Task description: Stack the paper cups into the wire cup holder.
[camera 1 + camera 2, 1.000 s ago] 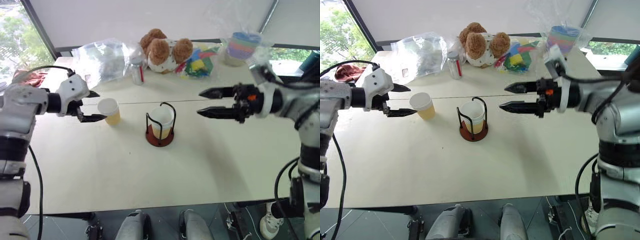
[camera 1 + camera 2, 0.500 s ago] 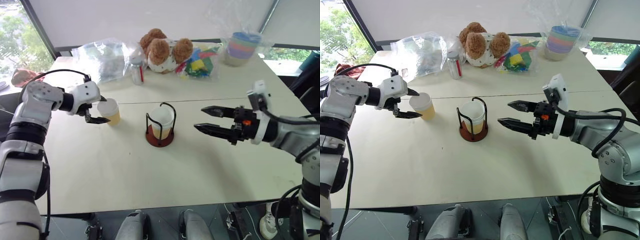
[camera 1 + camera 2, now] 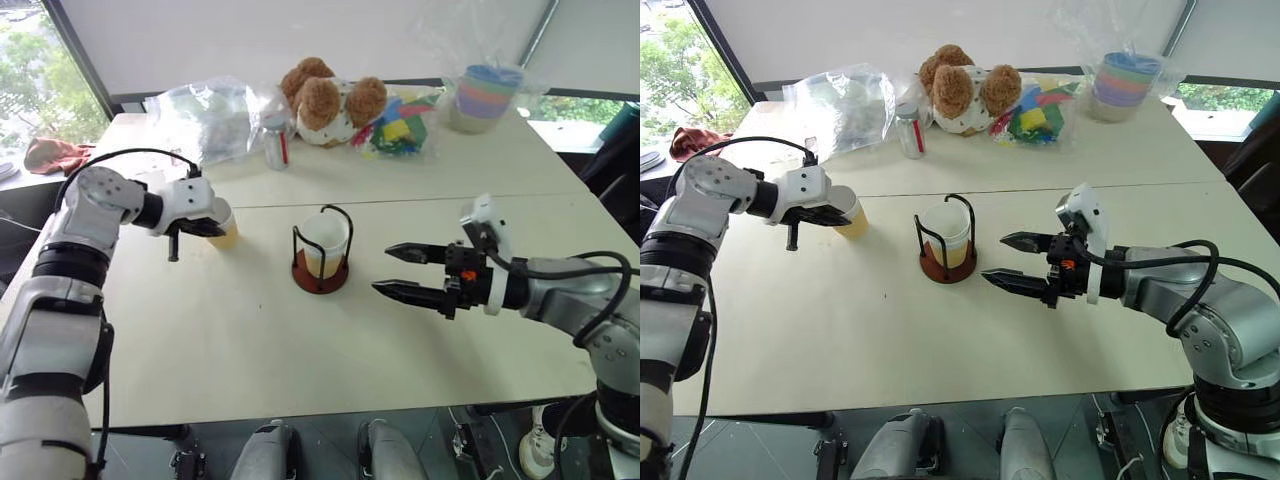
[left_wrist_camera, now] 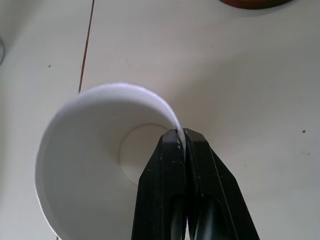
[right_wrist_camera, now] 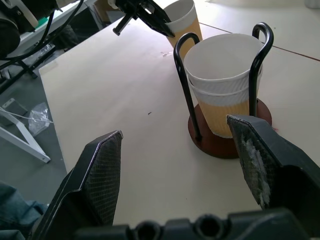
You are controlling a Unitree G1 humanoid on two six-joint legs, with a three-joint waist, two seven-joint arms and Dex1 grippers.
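Item: loose paper cup (image 3: 222,222), yellow-tan wall, white rim and inside. Location: upright on the counter (image 3: 300,340), left of the wire cup holder (image 3: 320,252) and apart from it.

Item: nested cups (image 5: 223,90), two by the doubled rim line, seated in the wire cup holder between its black loops, on the reddish-brown disc base.

Left pincer (image 4: 181,137): pressed together on the loose paper cup's rim, one finger inside the wall, one outside. The rim looks slightly bent at the pinch.

Right pincer (image 3: 1020,262): spread, holding nothing, hanging over the counter just right of the holder and pointing toward it.

Handling, judged:
- Weight: very light; an empty cup will lift on a rim pinch alone.
- Stiffness: thin wall, soft; it dents or ovals under a hard squeeze. The rolled rim is the stiffest part.
- Surface: smooth paper, likely to swing or slip in a one-point hold.
- Where to hold: the rim, as now, leaving the tapered body free to drop into the nested cups.
- Risk: a tilted cup may catch a wire loop; the light holder may shift if nudged.
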